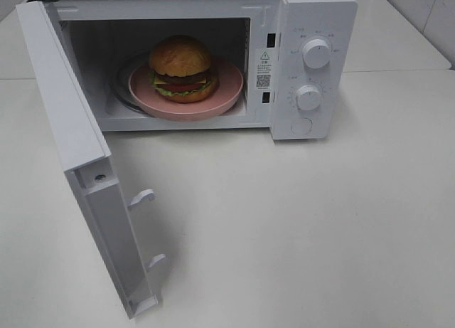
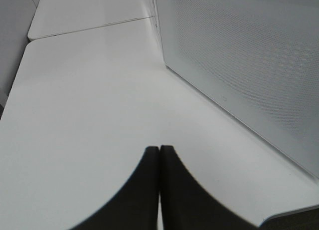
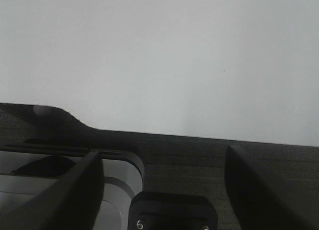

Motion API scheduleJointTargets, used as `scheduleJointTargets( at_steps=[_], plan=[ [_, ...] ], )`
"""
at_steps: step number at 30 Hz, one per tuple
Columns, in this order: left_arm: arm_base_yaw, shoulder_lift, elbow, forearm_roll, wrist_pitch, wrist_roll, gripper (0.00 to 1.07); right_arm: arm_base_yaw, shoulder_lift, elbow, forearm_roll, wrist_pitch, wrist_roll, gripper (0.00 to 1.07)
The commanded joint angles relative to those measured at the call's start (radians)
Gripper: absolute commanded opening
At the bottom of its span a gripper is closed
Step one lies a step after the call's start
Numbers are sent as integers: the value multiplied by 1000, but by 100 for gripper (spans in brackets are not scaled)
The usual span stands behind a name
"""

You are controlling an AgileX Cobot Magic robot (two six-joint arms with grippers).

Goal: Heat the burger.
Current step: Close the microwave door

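Inside the open microwave (image 1: 313, 29), burger (image 1: 181, 68) sits on pink plate (image 1: 220, 100).

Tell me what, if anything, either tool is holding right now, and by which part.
Nothing is held. The left tool is shut on nothing, the right tool open and empty. The burger sits on the plate inside the microwave.

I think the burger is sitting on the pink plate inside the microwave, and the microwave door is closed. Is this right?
Not quite: the door is open, not closed. The exterior high view shows it swung fully out, with the inside exposed. The rest is right: the burger sits on the pink plate inside the microwave.
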Motion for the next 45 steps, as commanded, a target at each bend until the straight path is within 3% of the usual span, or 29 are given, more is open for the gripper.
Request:
scheduleJointTargets(
  at_steps=[1,18,25,35,45],
  plan=[
    [5,-22,3,0,-5,-3,0,-4,-160,85,2,-26,9,65],
    [5,-22,3,0,-5,-3,0,-4,-711,145,38,-177,-60,65],
    [5,-20,-13,-10,-24,-1,0,-4,-741,152,53,-185,-85,63],
    [5,17,-10,-20,-315,-1,0,-4,-741,158,49,-193,-89,58],
    [5,328,4,-67,-563,8,0,-4,-741,158,49,-193,-90,58]
  ],
)
